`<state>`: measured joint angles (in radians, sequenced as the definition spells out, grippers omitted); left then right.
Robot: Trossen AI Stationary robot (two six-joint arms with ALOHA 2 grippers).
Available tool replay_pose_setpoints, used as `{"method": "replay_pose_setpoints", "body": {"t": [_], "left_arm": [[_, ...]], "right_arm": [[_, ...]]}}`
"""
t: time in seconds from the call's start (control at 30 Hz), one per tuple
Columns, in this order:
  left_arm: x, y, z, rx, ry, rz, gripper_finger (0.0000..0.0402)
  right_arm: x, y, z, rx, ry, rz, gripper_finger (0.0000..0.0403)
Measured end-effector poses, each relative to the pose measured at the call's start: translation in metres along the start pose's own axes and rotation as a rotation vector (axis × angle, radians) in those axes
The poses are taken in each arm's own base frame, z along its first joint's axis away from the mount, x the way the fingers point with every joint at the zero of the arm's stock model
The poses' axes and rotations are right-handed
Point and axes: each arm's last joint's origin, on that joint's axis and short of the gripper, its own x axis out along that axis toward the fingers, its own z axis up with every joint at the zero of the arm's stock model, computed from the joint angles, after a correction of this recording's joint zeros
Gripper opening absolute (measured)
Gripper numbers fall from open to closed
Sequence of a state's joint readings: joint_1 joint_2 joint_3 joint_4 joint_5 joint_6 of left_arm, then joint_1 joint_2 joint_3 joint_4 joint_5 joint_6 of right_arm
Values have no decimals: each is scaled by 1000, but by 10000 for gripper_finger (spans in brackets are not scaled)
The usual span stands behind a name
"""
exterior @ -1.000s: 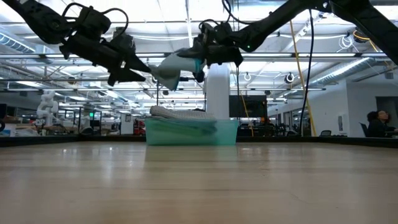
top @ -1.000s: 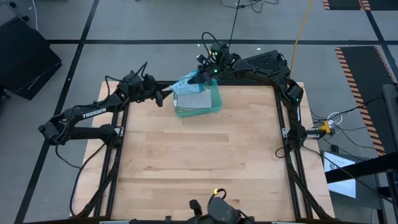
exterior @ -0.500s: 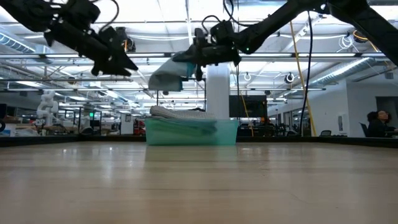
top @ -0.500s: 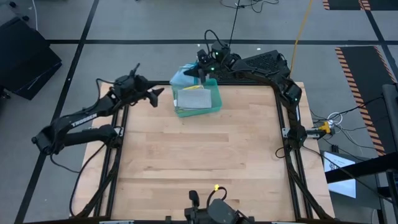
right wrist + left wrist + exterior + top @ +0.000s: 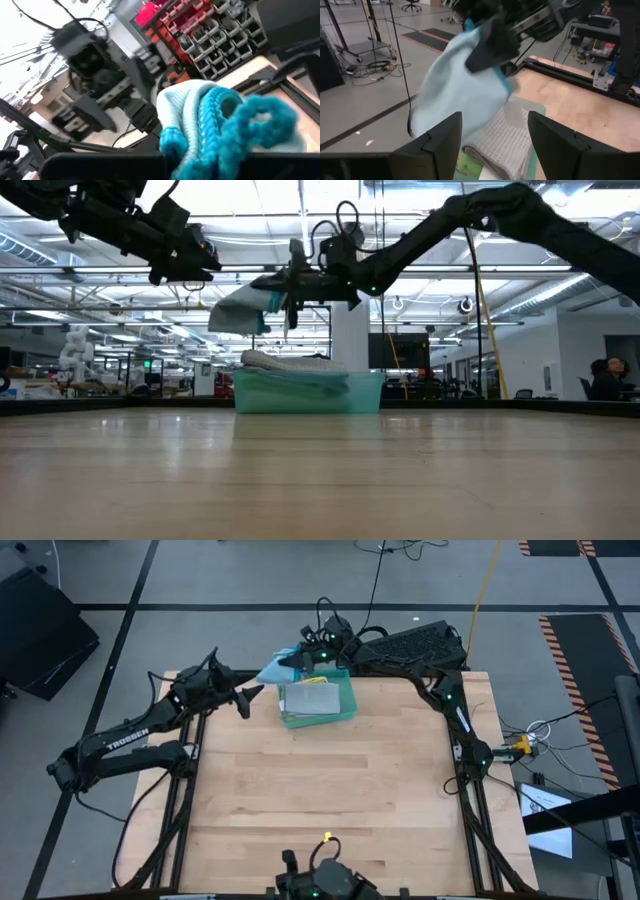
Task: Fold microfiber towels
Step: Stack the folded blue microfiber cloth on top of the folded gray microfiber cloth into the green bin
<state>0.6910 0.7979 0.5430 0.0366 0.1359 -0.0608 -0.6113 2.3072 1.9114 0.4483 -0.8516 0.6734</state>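
Since a second ago the right arm has swung its load leftward, off the tray and out past the worktop's far edge, while the left arm has drawn back to the left.

The pale wooden worktop (image 5: 320,790) lies bare over most of its width, presumably kept free as the folding surface. At its far edge sits the teal plastic tray (image 5: 345,710), which serves as the stock bin: a grey waffle-weave microfiber towel (image 5: 310,697) lies folded on top of the pile in it, with a sliver of yellow-green cloth showing beneath in the left wrist view.

The right gripper (image 5: 296,659) hangs above the tray's far-left corner, its jaws shut on one corner of the light blue microfiber towel (image 5: 274,671). Pinched at a single corner, that towel drapes clear of the stack, likely so that it can open under its own weight. Its long axis runs from the pinched corner leftward and down, the free end pointing toward the left arm.

The left gripper (image 5: 248,693) waits just left of the tray, jaws spread wide and empty, aimed at the hanging cloth, probably to take a second corner.
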Motion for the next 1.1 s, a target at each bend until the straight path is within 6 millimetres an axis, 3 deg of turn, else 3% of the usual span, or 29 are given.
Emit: {"method": "replay_pose_setpoints", "body": {"t": [0.13, 0.43, 0.83, 1.1], "left_arm": [[0, -1, 0, 6, -1, -4, 227], [1, -4, 0, 19, -1, -18, 227], [1, -10, 3, 30, -31, -54, 227], [1, -15, 6, 24, -65, -78, 227]], "right_arm": [[5, -17, -4, 65, 41, 15, 11], [-3, -26, -8, 157, 135, 39, 11], [0, -17, 1, 96, 62, 62, 11], [-1, -24, -1, 80, 26, -44, 11]]}}
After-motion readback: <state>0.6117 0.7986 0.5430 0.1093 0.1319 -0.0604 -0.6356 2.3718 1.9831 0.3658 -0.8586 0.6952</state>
